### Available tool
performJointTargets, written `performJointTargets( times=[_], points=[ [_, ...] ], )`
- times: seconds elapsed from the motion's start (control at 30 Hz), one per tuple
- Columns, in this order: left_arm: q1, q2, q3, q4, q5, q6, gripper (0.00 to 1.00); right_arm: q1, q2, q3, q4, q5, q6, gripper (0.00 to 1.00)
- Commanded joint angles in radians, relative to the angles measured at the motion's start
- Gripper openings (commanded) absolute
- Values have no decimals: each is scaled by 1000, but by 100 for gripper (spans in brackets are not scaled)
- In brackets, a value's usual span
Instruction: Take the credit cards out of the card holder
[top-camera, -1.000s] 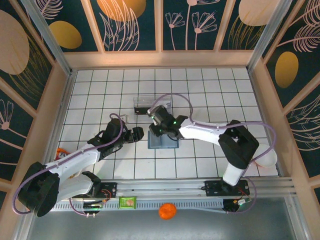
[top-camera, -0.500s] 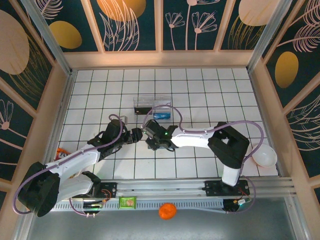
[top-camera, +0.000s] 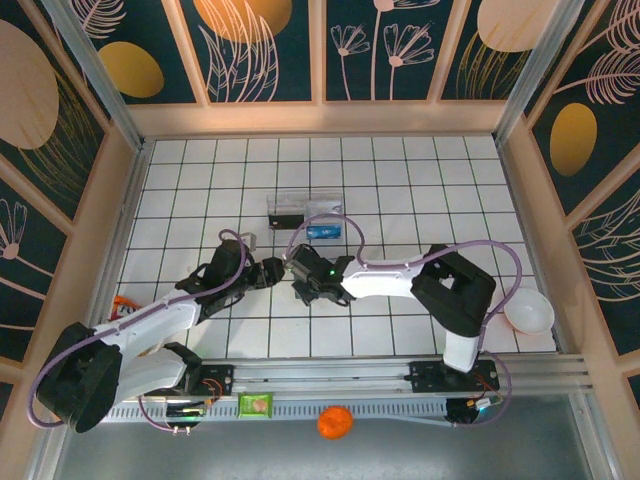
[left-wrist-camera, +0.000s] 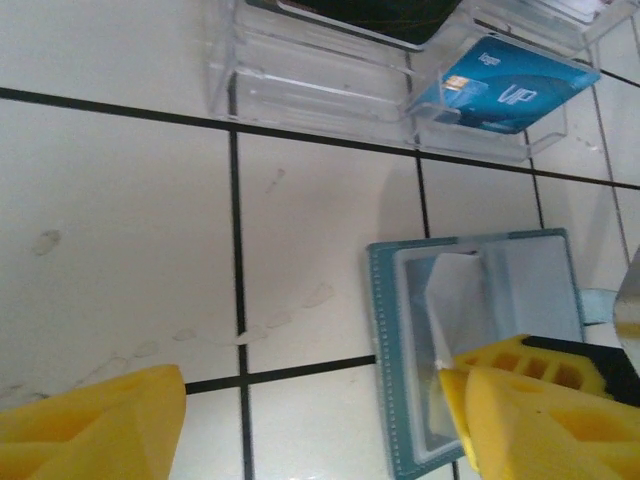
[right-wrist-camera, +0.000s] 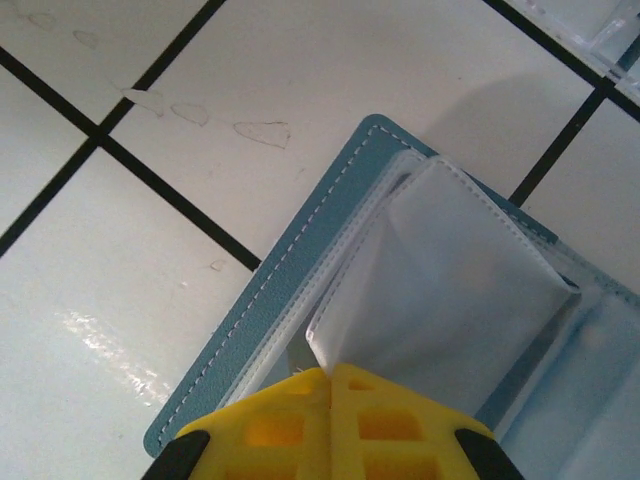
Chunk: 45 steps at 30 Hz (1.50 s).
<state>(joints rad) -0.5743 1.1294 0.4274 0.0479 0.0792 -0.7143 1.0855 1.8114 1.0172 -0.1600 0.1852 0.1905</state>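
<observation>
We look down on a white tiled table (top-camera: 400, 180) ruled with black grid lines, boxed in by dark floral wall panels (top-camera: 270, 50) on pale wooden frames. Bare tiles lie open on every side of the middle, and a white bowl (top-camera: 528, 312) sits near the right rim, well apart from the arms. At mid-table the teal-blue stitched card holder (right-wrist-camera: 250, 320) lies open and flat. The right gripper (right-wrist-camera: 330, 375) has its yellow fingers pressed together on the holder's pale inner sleeve, which lifts towards them. The left gripper (left-wrist-camera: 312, 385) hangs just beside it with its fingers wide apart and holding nothing. Just beyond the card holder stands a clear plastic tray (left-wrist-camera: 300, 80), and a bright blue credit card (left-wrist-camera: 505, 85) rests in its right compartment.
</observation>
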Motion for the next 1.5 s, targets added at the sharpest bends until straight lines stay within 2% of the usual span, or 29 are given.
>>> performJointTargets(
  times=[0.0,0.17,0.3,0.43,0.73,1.0,1.07,1.17,1.47],
  points=[
    [-5,35,-13,85,88,-12,62,-10,-48,-61,76,-75,46,0],
    [-20,113,-11,171,154,-40,41,-35,-103,-105,170,-156,108,0],
    [-69,178,13,206,157,-52,26,-46,-116,-113,205,-164,167,0],
    [-88,245,22,239,163,-69,16,-57,-126,-124,235,-208,219,0],
    [-90,318,43,222,150,-70,0,-56,-133,-136,221,-194,245,0],
    [-88,356,36,208,168,-67,0,-57,-197,-185,188,-96,299,2],
    [-88,352,36,213,177,-65,0,-55,-226,-211,207,-95,299,22],
    [-89,334,43,222,200,-63,0,-50,-289,-251,246,-85,291,35],
    [-138,302,121,191,230,-63,6,-71,-402,-284,210,16,298,38]
  ],
)
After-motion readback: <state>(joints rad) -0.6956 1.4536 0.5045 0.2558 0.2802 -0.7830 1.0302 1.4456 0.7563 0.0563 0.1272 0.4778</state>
